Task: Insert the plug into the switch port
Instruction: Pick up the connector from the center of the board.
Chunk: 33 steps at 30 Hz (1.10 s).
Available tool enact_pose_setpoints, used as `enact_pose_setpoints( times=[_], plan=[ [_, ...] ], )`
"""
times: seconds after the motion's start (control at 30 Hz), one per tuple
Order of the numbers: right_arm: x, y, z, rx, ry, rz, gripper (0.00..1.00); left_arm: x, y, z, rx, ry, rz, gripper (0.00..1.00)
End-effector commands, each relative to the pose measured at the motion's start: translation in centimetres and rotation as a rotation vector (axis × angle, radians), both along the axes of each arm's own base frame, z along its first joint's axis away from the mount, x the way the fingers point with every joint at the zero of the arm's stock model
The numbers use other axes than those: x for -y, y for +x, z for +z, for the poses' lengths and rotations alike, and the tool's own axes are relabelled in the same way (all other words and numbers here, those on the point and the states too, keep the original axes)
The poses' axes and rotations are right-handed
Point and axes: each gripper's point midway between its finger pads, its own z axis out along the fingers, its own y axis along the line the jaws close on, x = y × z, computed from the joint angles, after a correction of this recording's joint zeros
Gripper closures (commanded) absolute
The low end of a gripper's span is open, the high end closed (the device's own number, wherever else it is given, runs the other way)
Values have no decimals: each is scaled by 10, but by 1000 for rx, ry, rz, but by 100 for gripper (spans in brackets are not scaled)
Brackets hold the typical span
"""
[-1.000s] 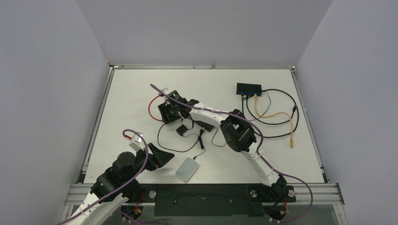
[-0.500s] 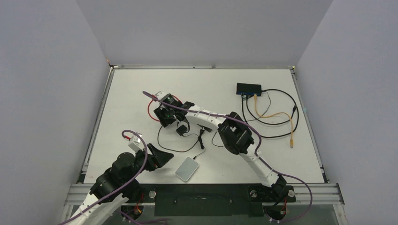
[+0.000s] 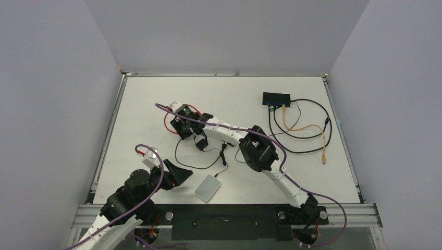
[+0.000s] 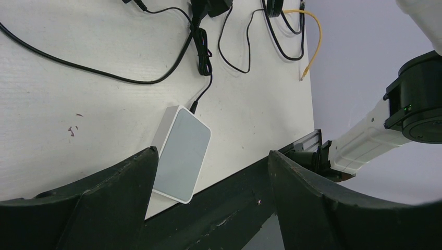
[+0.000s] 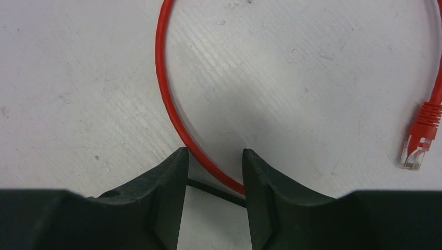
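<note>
The red plug (image 5: 417,148) is lying on the counter (image 5: 312,78), well apart from the switch (image 3: 276,97), as the right tool (image 5: 215,153), fingers spread, is straddling its cable (image 5: 166,104) mid-length, risking a dangling, misaligned plug, while the left tool (image 4: 212,153) is idling wide open.

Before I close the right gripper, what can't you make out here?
- Switch ports: top view, too small to tell which are free.
- Red plug: right wrist view, latch side not visible.
- Red cable: right wrist view, loop cut off by the top edge, near end hidden behind the right gripper.
</note>
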Motion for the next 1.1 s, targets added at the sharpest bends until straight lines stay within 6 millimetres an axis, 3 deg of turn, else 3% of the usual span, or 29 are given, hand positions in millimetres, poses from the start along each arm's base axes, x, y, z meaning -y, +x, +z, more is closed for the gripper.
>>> enact_pose_setpoints(
  times=[0.0,0.27,0.4,0.63,0.77,1.0,1.07],
  plan=[
    [-4,3,-1,13,-16,0,64,-2,5,16,42,-16,21,25],
    [-2,-2,-10,-9,-29,21,100,-2,5,15,40,-12,22,25],
    [-4,4,3,29,-6,8,100,-3,5,17,43,-10,26,25],
    [-10,27,56,154,123,-83,100,-7,5,20,47,-10,39,25],
    [-9,39,107,207,254,-149,100,-9,4,23,52,-16,44,25],
    [4,38,173,270,441,-221,100,-12,3,32,63,-20,54,25],
    [13,33,175,267,467,-238,100,-13,3,35,73,-23,55,25]
  ],
)
